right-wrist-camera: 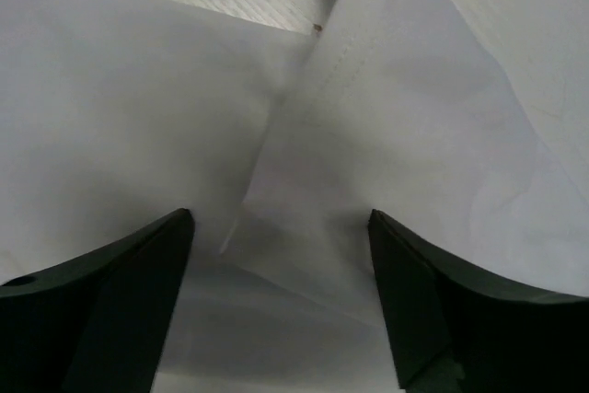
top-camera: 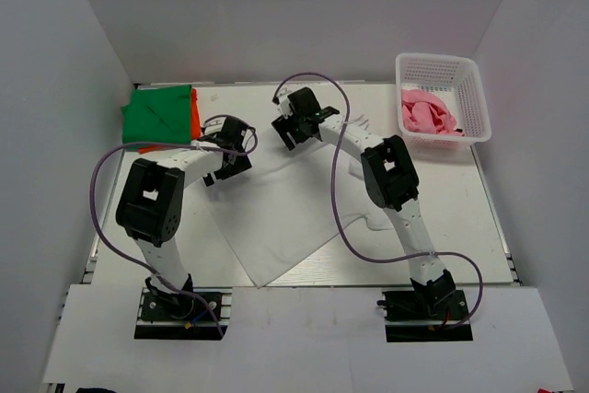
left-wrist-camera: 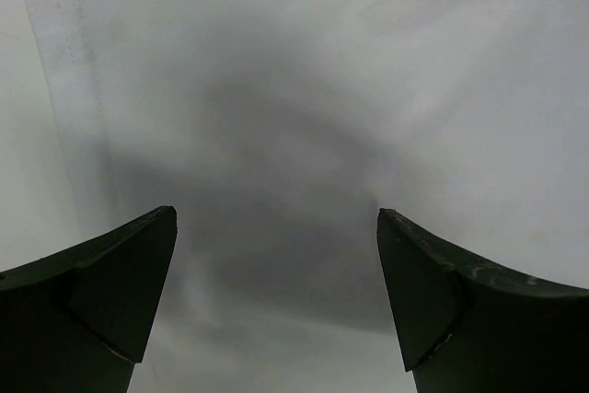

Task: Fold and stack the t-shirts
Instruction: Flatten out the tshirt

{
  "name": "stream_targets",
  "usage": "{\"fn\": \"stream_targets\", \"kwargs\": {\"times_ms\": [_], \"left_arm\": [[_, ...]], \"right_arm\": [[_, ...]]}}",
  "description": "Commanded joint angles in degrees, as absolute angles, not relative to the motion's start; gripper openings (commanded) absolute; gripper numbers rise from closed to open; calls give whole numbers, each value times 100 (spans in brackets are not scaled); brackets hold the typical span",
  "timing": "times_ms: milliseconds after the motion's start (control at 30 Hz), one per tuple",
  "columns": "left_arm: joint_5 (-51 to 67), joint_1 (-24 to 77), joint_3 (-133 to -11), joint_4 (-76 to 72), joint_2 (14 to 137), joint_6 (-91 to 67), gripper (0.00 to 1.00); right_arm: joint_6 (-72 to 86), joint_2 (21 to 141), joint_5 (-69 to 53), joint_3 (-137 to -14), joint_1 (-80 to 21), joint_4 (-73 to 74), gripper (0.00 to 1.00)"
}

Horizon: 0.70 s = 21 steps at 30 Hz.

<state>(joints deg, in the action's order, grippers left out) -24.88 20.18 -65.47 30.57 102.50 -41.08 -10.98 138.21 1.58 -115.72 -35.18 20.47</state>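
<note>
We find the white t-shirt point(top-camera: 276, 227) spread across the table point(top-camera: 442, 227). The green t-shirt point(top-camera: 158, 117) lies folded on the orange t-shirt point(top-camera: 196, 112) far left, and the pink t-shirt point(top-camera: 428, 115) is in the basket point(top-camera: 474, 89). We judge the fold needs both far corners pinched evenly. Both arms reach forward, wrists down. The left gripper point(left-wrist-camera: 276, 218) and right gripper point(right-wrist-camera: 281, 218) gape wide, empty, just over the white cloth.

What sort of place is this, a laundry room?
More likely a robotics test booth than a laundry: plain white walls box in a table, two robot arms are bolted at its near edge, and a white t-shirt lies spread on it, with a folded green t-shirt in the far corner.
</note>
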Motion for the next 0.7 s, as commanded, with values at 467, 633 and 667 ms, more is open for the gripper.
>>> {"fn": "stream_targets", "kwargs": {"times_ms": [467, 633, 667], "left_arm": [[-2645, 1854, -6530, 2909, 10660, -3894, 100], [-2444, 1854, -6644, 2777, 10880, -3569, 100], [-2443, 1854, -6697, 2725, 10933, -3568, 100]], "right_arm": [[-132, 13210, 958, -11373, -3235, 1099, 6], [272, 13201, 1046, -11408, -2910, 862, 2], [325, 13279, 1203, -11521, -2805, 870, 2]]}}
